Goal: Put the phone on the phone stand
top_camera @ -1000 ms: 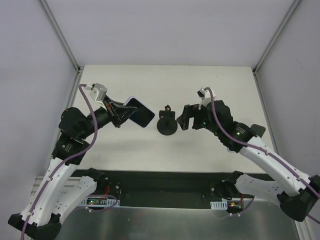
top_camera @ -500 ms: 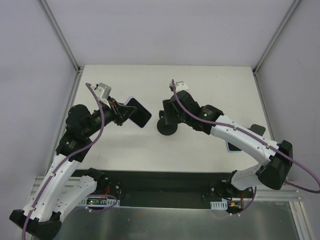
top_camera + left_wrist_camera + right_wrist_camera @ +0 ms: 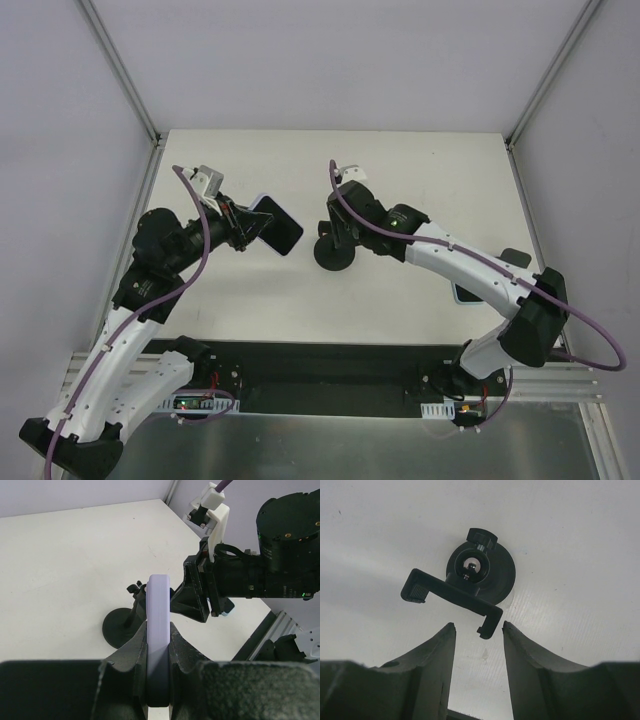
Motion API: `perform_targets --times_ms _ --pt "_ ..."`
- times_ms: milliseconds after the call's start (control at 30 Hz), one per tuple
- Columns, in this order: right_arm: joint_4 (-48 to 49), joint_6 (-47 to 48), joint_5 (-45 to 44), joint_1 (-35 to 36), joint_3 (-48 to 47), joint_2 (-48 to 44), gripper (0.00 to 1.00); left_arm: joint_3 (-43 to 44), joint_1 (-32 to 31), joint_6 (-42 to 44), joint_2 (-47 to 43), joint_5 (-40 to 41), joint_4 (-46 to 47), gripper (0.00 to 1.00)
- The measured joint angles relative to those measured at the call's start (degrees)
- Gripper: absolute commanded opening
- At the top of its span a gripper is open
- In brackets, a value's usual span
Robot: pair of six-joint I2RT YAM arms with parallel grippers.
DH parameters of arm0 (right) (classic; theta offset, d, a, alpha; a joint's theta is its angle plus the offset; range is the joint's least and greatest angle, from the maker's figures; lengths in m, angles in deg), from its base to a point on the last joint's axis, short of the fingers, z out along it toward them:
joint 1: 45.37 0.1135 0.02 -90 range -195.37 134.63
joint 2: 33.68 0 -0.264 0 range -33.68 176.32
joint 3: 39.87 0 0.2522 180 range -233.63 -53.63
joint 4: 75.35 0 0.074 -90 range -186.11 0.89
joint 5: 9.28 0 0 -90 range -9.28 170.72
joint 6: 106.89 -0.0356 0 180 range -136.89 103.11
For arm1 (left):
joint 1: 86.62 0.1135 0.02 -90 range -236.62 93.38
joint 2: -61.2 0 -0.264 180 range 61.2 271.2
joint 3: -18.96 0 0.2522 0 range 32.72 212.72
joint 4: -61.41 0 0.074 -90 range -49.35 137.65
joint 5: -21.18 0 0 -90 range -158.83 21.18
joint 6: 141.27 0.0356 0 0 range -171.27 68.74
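From where I stand, the left arm rises from its base and bends inward, its gripper [image 3: 249, 229] clamped tight on the edges of the phone [image 3: 159, 605]. The right arm stretches far across to the left, its gripper [image 3: 478, 630] aimed downward with fingers parted, gripping nothing.

All 3 views bright, even diffuse light, no hard glare. Top view: sharp throughout, just faint soft shadows on white desk [image 3: 420, 170] under arms. Left wrist view: left gripper [image 3: 159, 647] up front dark, fuzzy, out of focus; phone [image 3: 159, 605] edge soft near lens, background crisp. Right wrist view: right gripper [image 3: 477, 630] blurry along bottom, phone stand [image 3: 480, 575] sharp, tiny glint on its metal ball, broad grey shadow over desk on left.
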Motion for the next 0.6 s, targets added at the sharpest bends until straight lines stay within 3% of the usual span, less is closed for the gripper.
perform_targets --times_ms 433,600 --pt "-1.2 -0.1 -1.6 -0.6 -1.4 2.0 0.32 0.0 0.0 -0.1 1.6 -1.7 0.0 0.0" --pt "-1.3 -0.2 -2.0 -0.9 -1.4 2.9 0.18 0.0 0.0 -0.1 2.9 -2.8 0.0 0.0"
